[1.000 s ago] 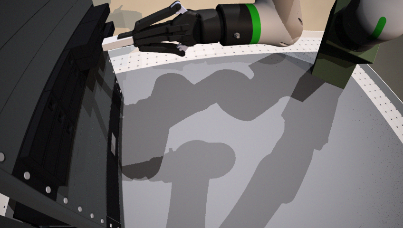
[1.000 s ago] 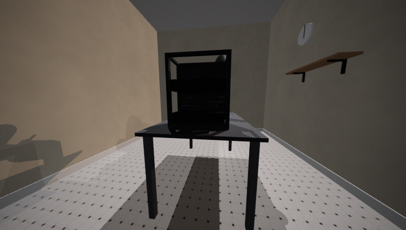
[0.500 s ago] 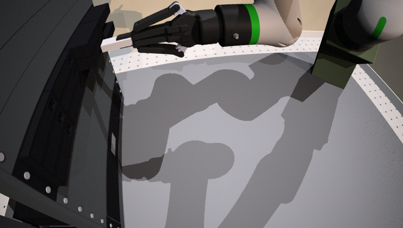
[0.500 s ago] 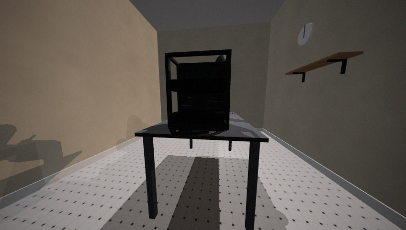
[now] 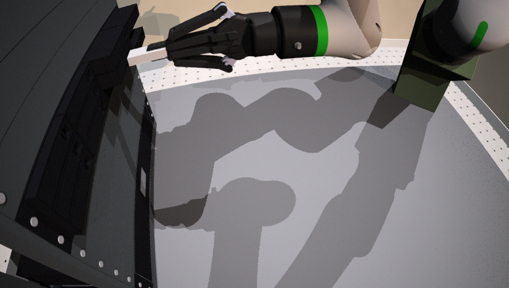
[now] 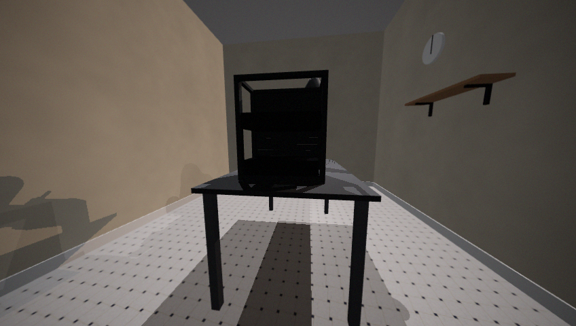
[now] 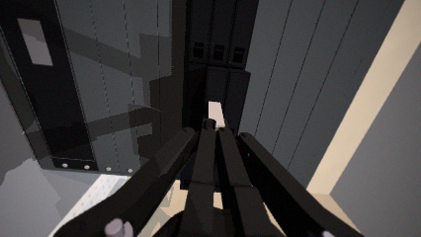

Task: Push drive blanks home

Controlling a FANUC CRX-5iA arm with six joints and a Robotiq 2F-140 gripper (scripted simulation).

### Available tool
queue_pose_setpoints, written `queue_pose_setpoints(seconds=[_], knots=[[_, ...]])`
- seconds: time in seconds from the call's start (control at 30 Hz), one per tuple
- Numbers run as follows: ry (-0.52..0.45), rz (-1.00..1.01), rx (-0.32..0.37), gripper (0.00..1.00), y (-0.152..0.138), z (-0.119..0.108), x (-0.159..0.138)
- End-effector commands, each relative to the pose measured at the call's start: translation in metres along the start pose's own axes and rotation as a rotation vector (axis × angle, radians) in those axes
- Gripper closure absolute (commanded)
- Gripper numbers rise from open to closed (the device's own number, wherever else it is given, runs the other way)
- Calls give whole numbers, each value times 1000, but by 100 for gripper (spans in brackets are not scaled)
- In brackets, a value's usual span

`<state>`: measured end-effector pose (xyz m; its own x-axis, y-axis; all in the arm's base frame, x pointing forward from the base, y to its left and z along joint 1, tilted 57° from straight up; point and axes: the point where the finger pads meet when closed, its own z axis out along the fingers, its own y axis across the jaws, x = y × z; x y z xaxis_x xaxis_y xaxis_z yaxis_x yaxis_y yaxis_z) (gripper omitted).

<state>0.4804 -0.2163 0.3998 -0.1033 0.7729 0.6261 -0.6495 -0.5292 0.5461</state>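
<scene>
The black rack (image 5: pixel 68 135) fills the left of the top view, with the storage chassis front seen at a steep angle. Several dark drive blanks (image 5: pixel 74 146) lie in rows. One blank (image 5: pixel 136 37) stands out near the top edge, and another block (image 5: pixel 107 74) stands out below it. My gripper (image 5: pixel 154 46) is shut on nothing, level, with its tips pointing at the upper blank, a short gap away. In the wrist view the shut fingertips (image 7: pixel 210 122) point at a dark blank (image 7: pixel 217 91) that stands out below a row with small latch windows (image 7: pixel 217 51).
The exterior view shows the rack (image 6: pixel 282 127) from behind on a black table (image 6: pixel 285 189), with a bit of my arm (image 6: pixel 313 82) above it. The arm's green base block (image 5: pixel 434 60) stands at the right. A wall shelf (image 6: pixel 460 87) hangs far off.
</scene>
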Motion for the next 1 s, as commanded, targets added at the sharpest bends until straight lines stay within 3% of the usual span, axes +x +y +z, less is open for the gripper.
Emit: queue_pose_setpoints(seconds=[0.0, 0.97], knots=[[0, 0, 0, 100, 0, 0, 0], [0, 0, 0, 100, 0, 14, 0]])
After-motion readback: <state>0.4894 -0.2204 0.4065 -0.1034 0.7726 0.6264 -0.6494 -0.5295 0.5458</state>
